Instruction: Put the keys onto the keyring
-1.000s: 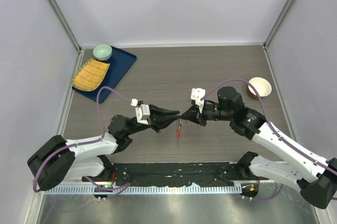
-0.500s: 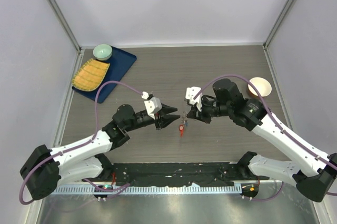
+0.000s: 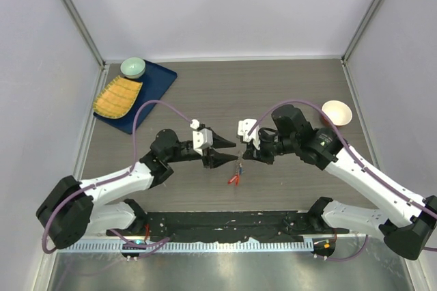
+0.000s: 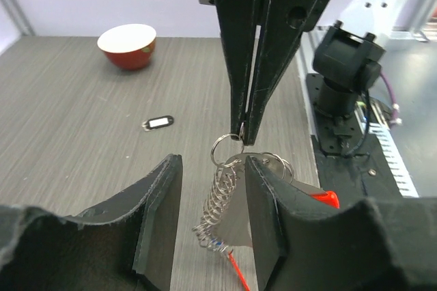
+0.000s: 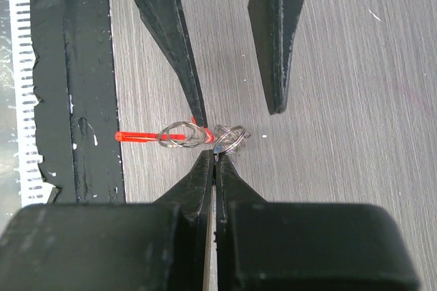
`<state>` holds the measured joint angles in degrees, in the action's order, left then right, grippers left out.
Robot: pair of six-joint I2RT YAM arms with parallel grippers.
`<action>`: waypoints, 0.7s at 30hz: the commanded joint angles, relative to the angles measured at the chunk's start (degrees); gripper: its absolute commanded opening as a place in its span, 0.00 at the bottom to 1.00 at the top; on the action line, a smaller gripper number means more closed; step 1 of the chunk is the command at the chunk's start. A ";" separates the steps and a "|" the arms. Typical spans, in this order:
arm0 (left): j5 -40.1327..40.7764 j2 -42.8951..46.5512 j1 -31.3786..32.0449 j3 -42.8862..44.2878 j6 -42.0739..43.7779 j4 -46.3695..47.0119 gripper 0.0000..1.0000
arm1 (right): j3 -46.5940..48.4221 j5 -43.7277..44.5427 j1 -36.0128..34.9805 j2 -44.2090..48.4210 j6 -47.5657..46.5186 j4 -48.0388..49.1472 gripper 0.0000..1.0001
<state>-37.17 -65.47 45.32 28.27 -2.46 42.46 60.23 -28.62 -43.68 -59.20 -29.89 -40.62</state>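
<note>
**Two jaws at a hanging chain**

Pale grey coiled-wire keyring [image 4: 217, 202] hangs upright below the right gripper [image 4: 242, 132], which is pinched shut on its top loop. Just below that pinch the left gripper [image 4: 213, 164] stands part-open, just short of the chain (touching neither side, I judge), so the left arm is nearer for any grasp.

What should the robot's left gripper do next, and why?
Probably move the left gripper forward and close it gently on the dangling coil of the keyring. The right gripper is shut on the keyring's top loop, so the coil hangs free just beyond the left gripper's open fingers. Pinching it should steady it for threading.
</note>
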 commanded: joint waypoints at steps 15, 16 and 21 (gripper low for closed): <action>-18.65 -6.60 -1.73 8.64 -0.18 -0.27 0.42 | 2.79 -1.70 -2.28 -0.21 -1.93 0.63 0.01; -18.12 -6.68 -1.81 8.73 0.00 -1.05 0.42 | 2.79 -1.70 -2.29 -0.13 -1.93 0.63 0.01; -16.27 -6.86 -1.81 10.13 2.19 -6.06 0.42 | 2.70 -1.79 -2.46 -0.21 -1.93 0.63 0.01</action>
<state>-54.04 -72.16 43.79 35.64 -2.22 39.90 60.34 -29.10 -45.71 -59.66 -31.38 -41.95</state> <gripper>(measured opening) 0.425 0.051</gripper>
